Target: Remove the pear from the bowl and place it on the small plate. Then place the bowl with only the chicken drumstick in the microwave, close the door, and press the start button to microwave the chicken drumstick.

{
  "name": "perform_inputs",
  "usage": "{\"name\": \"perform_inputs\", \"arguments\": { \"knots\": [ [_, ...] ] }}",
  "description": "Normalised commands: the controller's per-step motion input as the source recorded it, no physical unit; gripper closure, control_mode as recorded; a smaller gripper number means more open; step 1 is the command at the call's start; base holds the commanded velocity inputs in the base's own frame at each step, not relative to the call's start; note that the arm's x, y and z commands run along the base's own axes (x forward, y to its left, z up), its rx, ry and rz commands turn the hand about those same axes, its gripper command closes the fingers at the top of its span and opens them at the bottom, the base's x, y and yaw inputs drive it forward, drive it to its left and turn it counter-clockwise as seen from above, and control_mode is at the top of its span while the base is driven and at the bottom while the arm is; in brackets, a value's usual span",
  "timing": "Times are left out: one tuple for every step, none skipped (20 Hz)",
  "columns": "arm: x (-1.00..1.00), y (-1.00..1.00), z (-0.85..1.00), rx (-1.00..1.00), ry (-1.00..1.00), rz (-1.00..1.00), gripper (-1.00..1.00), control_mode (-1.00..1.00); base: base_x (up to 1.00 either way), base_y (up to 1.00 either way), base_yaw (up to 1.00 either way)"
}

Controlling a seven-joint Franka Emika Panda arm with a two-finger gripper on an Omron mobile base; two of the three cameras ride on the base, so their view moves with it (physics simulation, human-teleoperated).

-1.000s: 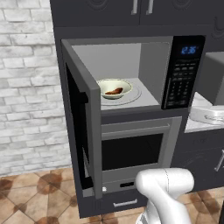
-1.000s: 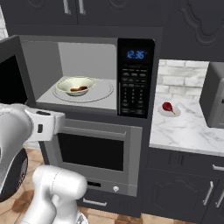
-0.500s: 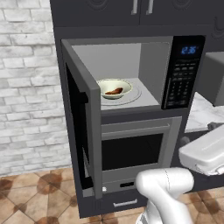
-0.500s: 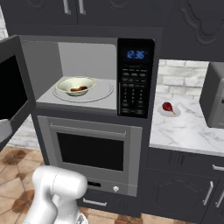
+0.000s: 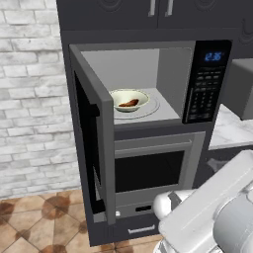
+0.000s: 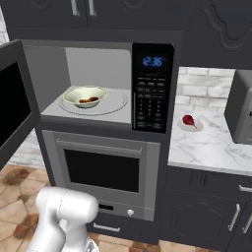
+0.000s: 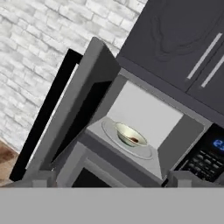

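the bowl (image 6: 85,96) with the drumstick (image 6: 89,100) sits in the open microwave (image 5: 197,89). the pear (image 6: 188,120) lies on the small plate (image 6: 181,126) on the counter (image 6: 211,147) to the right. i cannot tell my hand's state.

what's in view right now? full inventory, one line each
microwave: 1, dark grey, built in above the oven, blue clock lit
door: 1, dark, swung open to the left
bowl: 1, pale, on the turntable inside the microwave
drumstick: 1, brown, in the bowl
plate: 1, white, on the marble counter right of the microwave
pear: 1, red, on the plate
oven: 1, grey with dark window, below the microwave
counter: 1, white marble, right side
cabinets: dark, above the microwave
arm: 1, white, low in front of the oven
gripper: 1, dark tips apart, facing the open microwave
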Motion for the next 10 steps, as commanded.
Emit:
{"name": "perform_inputs", "arguments": {
  "knots": [
    [0.0,1.0,-0.07,-0.37,-0.02,0.0,-1.0,-1.0,0.0,0.0,0.0],
    [0.23,1.0,-0.23,-0.37,0.0,0.0,-1.0,-1.0,0.0,0.0,0.0],
    [0.47,1.0,-0.37,-0.34,0.0,0.0,-1.0,-1.0,0.0,0.0,0.0],
    [0.55,1.0,-0.47,-0.34,0.0,0.0,-1.0,-1.0,0.0,0.0,0.0],
    [0.68,1.0,-0.53,-0.36,0.0,0.0,-1.0,-1.0,0.0,0.0,0.0],
    [0.65,1.0,-0.5,-0.35,0.0,0.0,-1.0,-1.0,0.0,0.0,0.0],
    [0.64,0.94,-0.52,-0.33,0.0,0.0,-1.0,-1.0,0.0,0.0,0.0],
    [0.62,0.88,-0.51,-0.32,0.0,0.0,-1.0,-1.0,0.0,0.0,0.0],
    [0.68,0.91,-0.55,-0.32,0.0,0.0,-1.0,-1.0,0.0,0.0,0.0],
    [0.67,0.91,-0.57,-0.32,0.0,0.01,-1.0,-1.0,0.0,0.0,0.0]
  ]
}}
